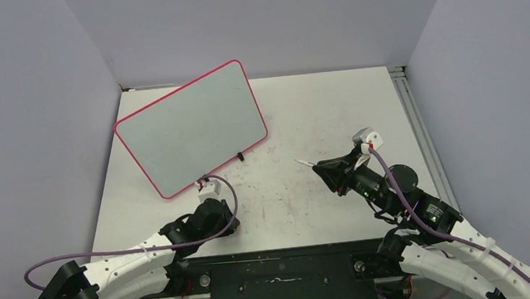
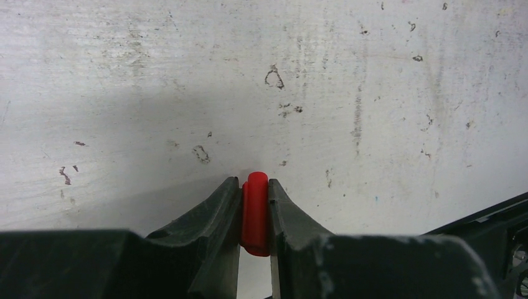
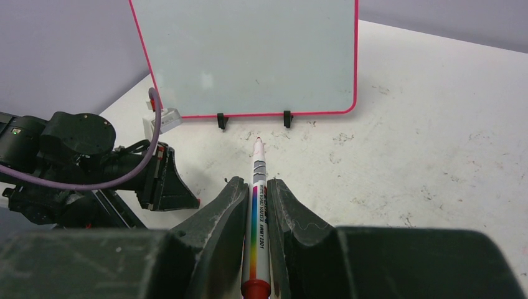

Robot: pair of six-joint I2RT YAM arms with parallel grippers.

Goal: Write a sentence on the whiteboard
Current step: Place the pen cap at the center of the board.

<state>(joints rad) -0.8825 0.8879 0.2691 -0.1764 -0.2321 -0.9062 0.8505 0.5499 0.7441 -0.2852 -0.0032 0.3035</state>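
Observation:
The whiteboard (image 1: 191, 127) (image 3: 249, 56) stands tilted on two black clip feet (image 3: 222, 120) at the table's back left, with a red-pink rim and a blank face. My right gripper (image 1: 324, 166) (image 3: 254, 184) is shut on a white marker (image 3: 258, 162) with a rainbow stripe. The marker's bare tip (image 1: 299, 162) points at the board's lower edge, a short way off it. My left gripper (image 1: 228, 221) (image 2: 255, 187) hangs low over the table near the board's front corner. It is shut on a small red cap (image 2: 255, 212).
The white table (image 1: 316, 109) is scuffed with dark marks. Grey walls close in the left, back and right. A metal rail (image 1: 410, 108) runs along the table's right edge. A black base plate (image 1: 280, 271) spans the near edge between the arms.

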